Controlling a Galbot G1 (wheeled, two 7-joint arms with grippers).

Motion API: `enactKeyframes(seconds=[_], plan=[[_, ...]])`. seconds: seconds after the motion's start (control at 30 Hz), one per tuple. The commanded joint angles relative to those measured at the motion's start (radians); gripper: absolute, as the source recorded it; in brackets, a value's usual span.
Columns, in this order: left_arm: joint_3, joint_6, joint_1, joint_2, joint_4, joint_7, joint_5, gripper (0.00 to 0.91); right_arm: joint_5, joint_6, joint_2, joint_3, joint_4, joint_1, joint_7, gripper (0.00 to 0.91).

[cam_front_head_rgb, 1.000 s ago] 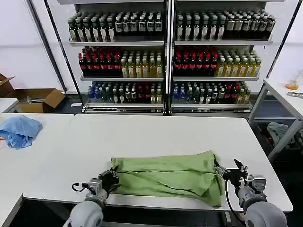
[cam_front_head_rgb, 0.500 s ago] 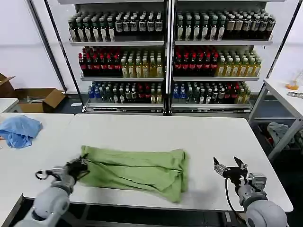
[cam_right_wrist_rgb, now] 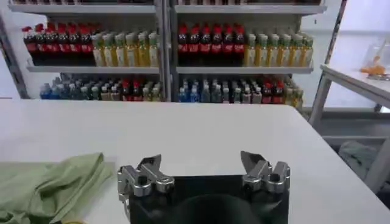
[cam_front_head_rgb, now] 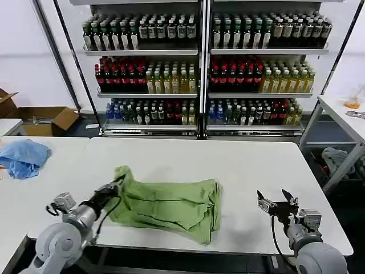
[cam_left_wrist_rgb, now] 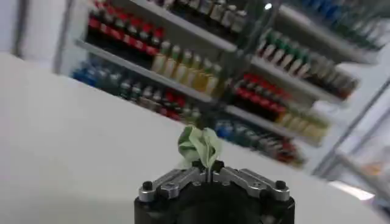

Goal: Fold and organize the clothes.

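Green shirt (cam_front_head_rgb: 168, 205) is bunched on the desk (cam_front_head_rgb: 239, 165), long axis running left-right. Its left corner is pinched in the closed fingers of the left gripper (cam_front_head_rgb: 117, 185). Right gripper (cam_front_head_rgb: 272, 204) is held open, empty, well apart from the shirt's right edge.

The shirt (cam_front_head_rgb: 168, 205) is a light green, soft cloth, loosely folded into a rumpled, wide bundle lying flat on the white table (cam_front_head_rgb: 239, 165). One corner is raised off the surface — pinched between the closed fingers of the left gripper (cam_front_head_rgb: 118, 185), with a small tuft of green (cam_left_wrist_rgb: 200, 146) sticking out past the fingertips. The rest trails away from that gripper toward the right gripper (cam_front_head_rgb: 272, 201), stopping well short of it; its far edge is doubled over into thick folds.
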Motion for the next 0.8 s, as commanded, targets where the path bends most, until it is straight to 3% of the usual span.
enactKeyframes(seconds=[0.03, 0.37, 0.8], plan=[[0.147, -0.022, -0.074, -0.158, -0.079, -0.008, -0.308, 0.02, -0.001, 0.0, -0.001, 0.001, 0.0, -0.003, 0.0, 0.907], [0.31, -0.043, -0.187, -0.269, 0.113, -0.05, -0.219, 0.02, -0.004, 0.0, 0.007, 0.0, -0.003, 0.002, 0.0, 0.907], [0.406, -0.061, -0.254, -0.339, 0.216, -0.088, -0.126, 0.03, -0.006, -0.001, 0.016, -0.002, -0.003, 0.007, 0.0, 0.907]])
